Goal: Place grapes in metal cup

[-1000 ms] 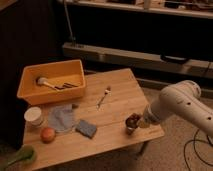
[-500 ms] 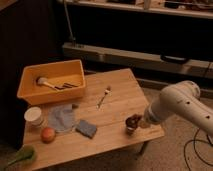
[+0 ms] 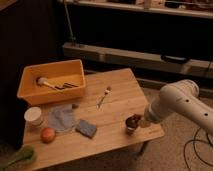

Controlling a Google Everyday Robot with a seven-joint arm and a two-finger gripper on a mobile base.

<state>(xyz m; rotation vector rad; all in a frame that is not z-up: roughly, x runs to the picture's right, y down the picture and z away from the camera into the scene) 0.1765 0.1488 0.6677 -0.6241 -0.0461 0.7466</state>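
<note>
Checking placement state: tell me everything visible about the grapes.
The grapes are a small, dark reddish-brown bumpy cluster at the near right part of the wooden table. They sit on top of the metal cup, whose short grey wall shows just below them. The gripper is right against the cluster's right side, at the end of the white arm. Individual berries and any stem cannot be made out.

Gripper (image 3: 136,121) blurred; metal cup (image 3: 131,128) mostly hidden.

The arm (image 3: 182,102) is white, thick and rounded, with smooth bulbous joint shells. It narrows to the gripper (image 3: 136,121) at the desk's right edge.
</note>
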